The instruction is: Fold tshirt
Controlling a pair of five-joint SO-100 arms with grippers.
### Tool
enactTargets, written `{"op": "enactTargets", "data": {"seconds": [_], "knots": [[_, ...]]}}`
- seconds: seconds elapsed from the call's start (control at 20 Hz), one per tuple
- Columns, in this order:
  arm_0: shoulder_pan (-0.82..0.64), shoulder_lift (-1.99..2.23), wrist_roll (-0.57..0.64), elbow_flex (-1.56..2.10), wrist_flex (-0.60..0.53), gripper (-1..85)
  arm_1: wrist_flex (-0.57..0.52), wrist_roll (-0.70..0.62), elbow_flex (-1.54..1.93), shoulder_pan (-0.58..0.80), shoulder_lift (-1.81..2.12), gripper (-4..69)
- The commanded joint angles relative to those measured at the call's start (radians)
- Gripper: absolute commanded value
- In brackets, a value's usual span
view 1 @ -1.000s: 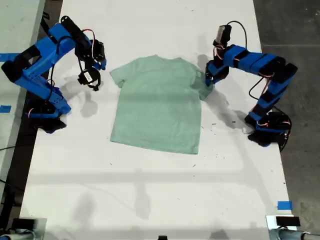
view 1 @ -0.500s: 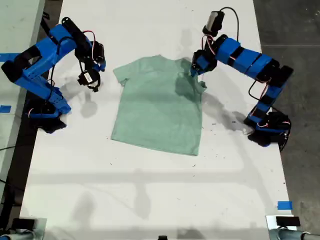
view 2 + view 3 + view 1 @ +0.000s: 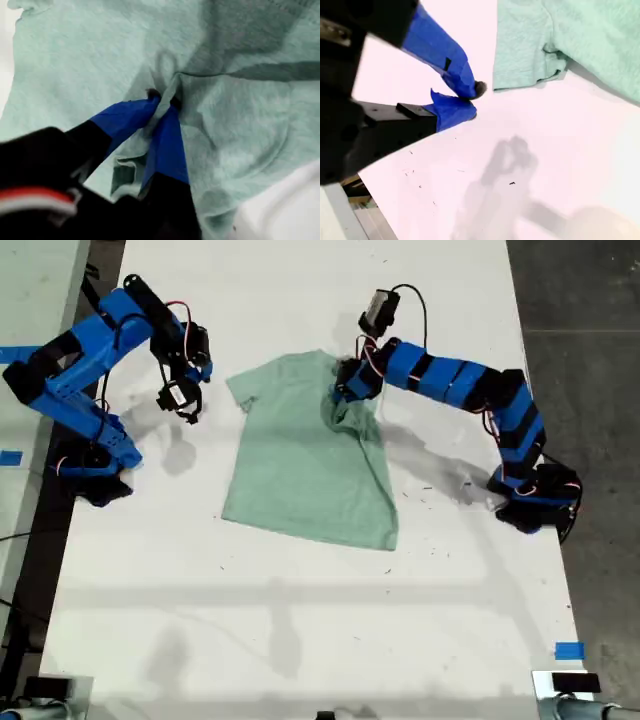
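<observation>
Robotics lab bench: my two blue arms are mounted on a white worktop (image 3: 300, 620), blue tape markers (image 3: 568, 650) at its edges.

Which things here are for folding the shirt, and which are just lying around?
For the job:
- tshirt
- my first pincer, pinching the shirt's cloth
- my second pincer, closed with nothing in it, beside the shirt

Just lying about:
- blue tape pieces on the table

Bright, even overhead light washes the white counter (image 3: 300, 620) nearly to glare. Soft shadows trail the arms. Both wrist views blur nearby.
</observation>
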Motion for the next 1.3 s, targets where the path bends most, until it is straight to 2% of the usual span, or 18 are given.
{"op": "enactTargets", "data": {"seconds": [0.0,0.05,0.2,0.35,0.5,0.55,0.65,0.7,0.9,1.25], "knots": [[0.021,0.029,-0.02,-0.005,-0.012,0.0,-0.041,-0.011,-0.124,-0.032,-0.031,20.2],[0.021,0.029,-0.023,-0.003,-0.014,0.0,-0.003,-0.044,-0.14,-0.044,-0.023,40.1],[0.023,0.026,-0.023,0.003,-0.02,0.0,0.135,-0.074,-0.129,-0.069,0.189,29.5],[0.031,0.025,-0.026,0.003,-0.02,0.0,0.295,-0.106,-0.101,-0.066,0.44,26.9],[0.028,0.008,-0.029,0.0,-0.031,0.0,0.388,-0.095,0.069,-0.052,0.632,24.0],[0.021,-0.008,-0.032,-0.012,-0.032,5.1,0.39,-0.092,0.135,-0.054,0.683,20.7],[0.014,-0.072,-0.014,-0.086,-0.008,28.2,0.368,-0.078,0.25,-0.066,0.772,17.1],[0.006,-0.12,0.005,-0.144,0.017,31.9,0.348,-0.071,0.307,-0.071,0.811,16.1],[-0.044,-0.311,0.101,-0.321,0.061,36.2,0.321,-0.054,0.414,-0.083,0.911,13.4],[-0.14,-0.522,0.19,-0.322,-0.081,35.0,0.321,-0.051,0.515,-0.091,1.019,11.2]]}}
